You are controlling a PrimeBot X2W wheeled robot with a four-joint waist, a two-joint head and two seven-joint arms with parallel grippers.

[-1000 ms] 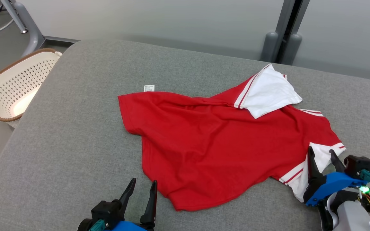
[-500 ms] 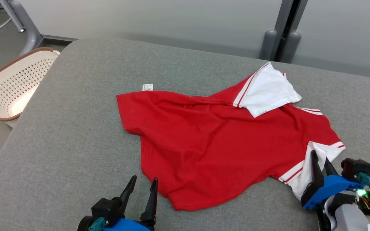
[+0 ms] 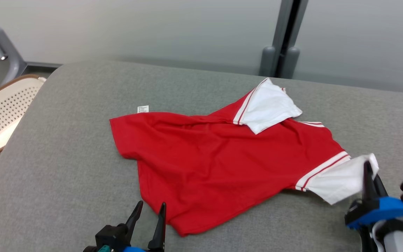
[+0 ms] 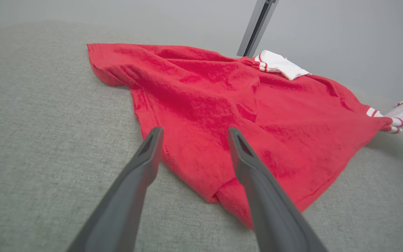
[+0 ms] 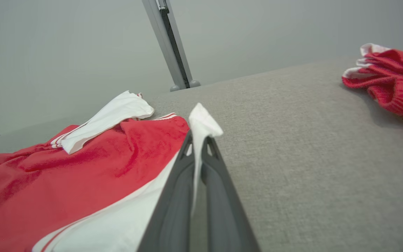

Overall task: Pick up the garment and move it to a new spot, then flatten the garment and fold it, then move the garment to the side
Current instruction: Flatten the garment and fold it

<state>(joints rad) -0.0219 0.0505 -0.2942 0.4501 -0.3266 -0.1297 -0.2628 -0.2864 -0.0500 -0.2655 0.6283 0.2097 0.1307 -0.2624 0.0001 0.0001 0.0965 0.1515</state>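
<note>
The garment (image 3: 215, 161) is a red shirt with white, red-striped sleeves, spread loosely on the grey cushion (image 3: 65, 157). My right gripper (image 3: 367, 169) is shut on the near white sleeve (image 3: 338, 178) at the lower right, pulling it out to the right; in the right wrist view the white cloth (image 5: 201, 122) sticks up between the closed fingers. My left gripper (image 3: 149, 211) stands open just before the shirt's lower hem, fingers apart over the red cloth (image 4: 201, 115) in the left wrist view. The far sleeve (image 3: 268, 106) lies folded over the shoulder.
A perforated cream basket (image 3: 2, 112) sits off the cushion's left edge. A second red and white garment (image 5: 390, 77) lies bunched on the cushion to the right in the right wrist view. A grey post (image 3: 280, 52) stands behind. Bare cushion lies left of the shirt.
My right gripper has closed on the near white sleeve and drawn it rightward, straightening it. The head camera has shifted, moving the whole scene left and down. The left gripper stays open.
</note>
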